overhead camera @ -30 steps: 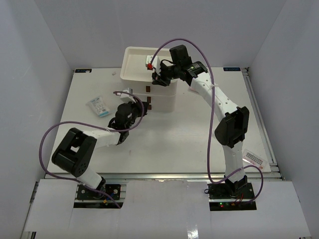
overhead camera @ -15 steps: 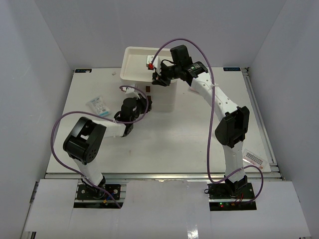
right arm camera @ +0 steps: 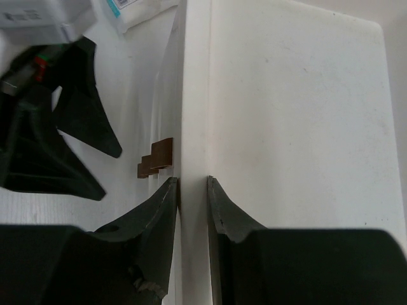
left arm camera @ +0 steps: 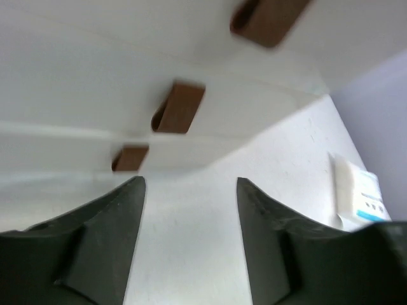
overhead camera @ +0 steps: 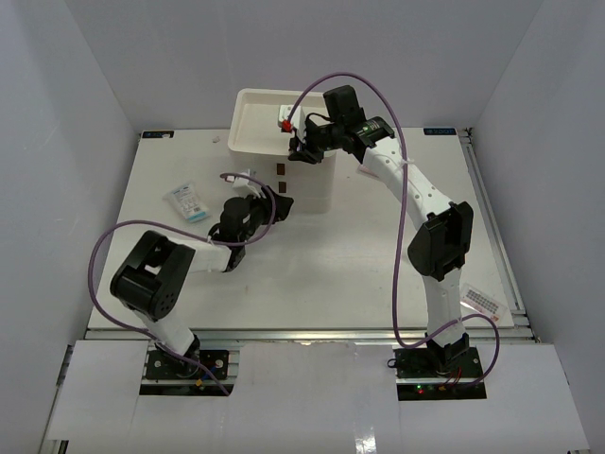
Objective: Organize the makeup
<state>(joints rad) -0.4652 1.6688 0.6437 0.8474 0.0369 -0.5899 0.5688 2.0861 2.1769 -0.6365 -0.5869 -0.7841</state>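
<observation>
Fingers of left gripper [left arm camera: 189, 190] sprung apart and empty, after being pressed together through most of the previous second; no makeup between them. Nosed up to the drawer front half a second earlier, now eased back a touch, tips pointing at brown rectangular drawer handles [left arm camera: 179, 108] on white plastic three-drawer box [overhead camera: 310, 189], near but not touching.

Fingers of right gripper [right arm camera: 193, 185] clamped either side of the thin front rim of the box's open top tray, unmoved across the same second, apparently steadying the box.

Clear sachet with blue print [overhead camera: 187, 201] flat on white tabletop [overhead camera: 350, 265], at nine o'clock from left gripper and near it, untouched. Flat pink-red packet [overhead camera: 482, 301] well apart, toward the tabletop's four o'clock edge, beside the right arm's lower link. No makeup visible on the stretch of tray in the right wrist view; drawer contents hidden. Drawer fronts seemingly flush from the left wrist, full closure not certain.

Likely reading: left fingers freed for a fresh grasp, either on a handle straight ahead or on the sachet at nine o'clock. Organizing judged far from done, with both visible packets loose outside the box.
</observation>
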